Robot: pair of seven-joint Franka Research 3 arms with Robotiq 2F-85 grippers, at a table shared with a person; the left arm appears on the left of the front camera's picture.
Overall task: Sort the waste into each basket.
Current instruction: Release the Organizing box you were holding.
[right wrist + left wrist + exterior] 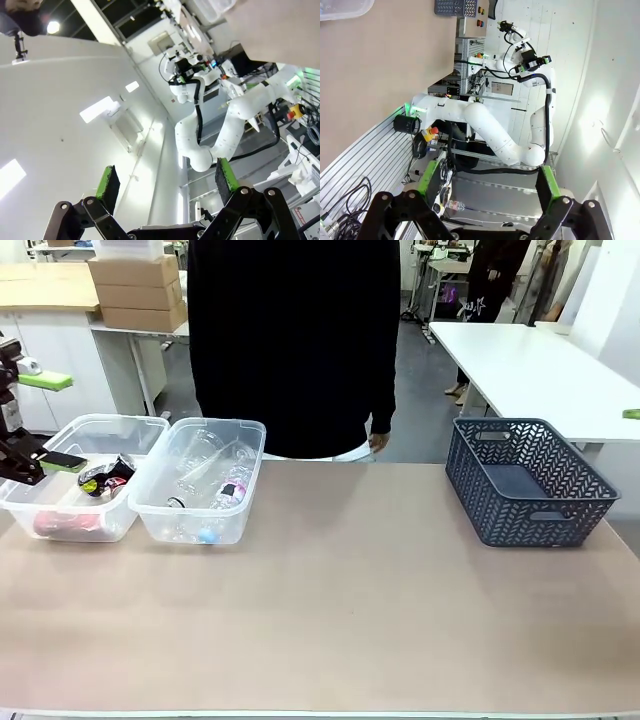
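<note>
Crushed drink cans in red, black and silver lie in the clear tub [40, 508] at the table's [330, 610] far left, left of the second clear tub [160, 502], which touches it and holds the see-through bottles [215, 480]. The left gripper [40, 455] hangs at the left edge over the first tub; in its wrist view the left gripper's fingers [431, 176] stand spread wide with nothing between them. A person in black [295, 340] stands behind the table, behind and right of the second tub. The slate-blue lattice basket [525, 480] sits well right of that tub, its floor bare. The right gripper [167, 182] points away from the table, fingers wide apart and holding nothing.
</note>
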